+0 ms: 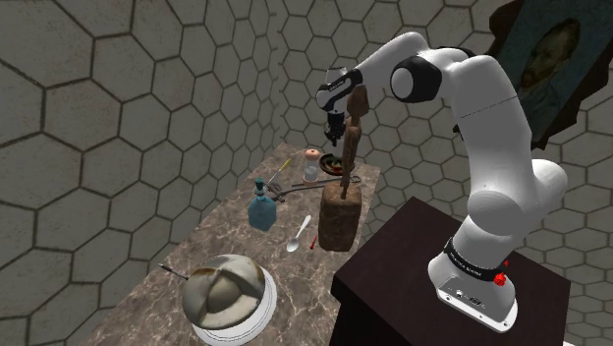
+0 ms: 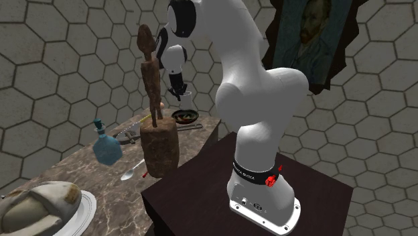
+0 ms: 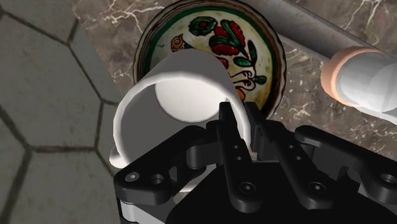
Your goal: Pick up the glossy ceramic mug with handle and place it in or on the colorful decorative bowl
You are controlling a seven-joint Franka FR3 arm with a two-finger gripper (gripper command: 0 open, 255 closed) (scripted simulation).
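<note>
A plain white mug [image 3: 184, 95] hangs tilted in my black gripper [image 3: 238, 124], whose fingers are shut on its rim and wall. Directly below it lies the colourful bowl [image 3: 254, 44], dark-rimmed, with red flowers, green leaves and a bird painted inside. From the second exterior view the mug [image 2: 185, 100] sits just above the bowl [image 2: 184, 116], apart from it, near the far end of the marble table. The shoulder view has the gripper [image 1: 336, 133] above the bowl [image 1: 334, 164], partly behind a wooden figure.
A tall wooden figure on a block [image 1: 341, 211] stands well nearer the camera than the bowl, toward the stand. A white and peach cylinder [image 3: 362, 79] lies next to the bowl. A blue bottle [image 1: 261, 212], a spoon [image 1: 298, 236] and a loaded white plate [image 1: 231, 295] stand nearer the camera.
</note>
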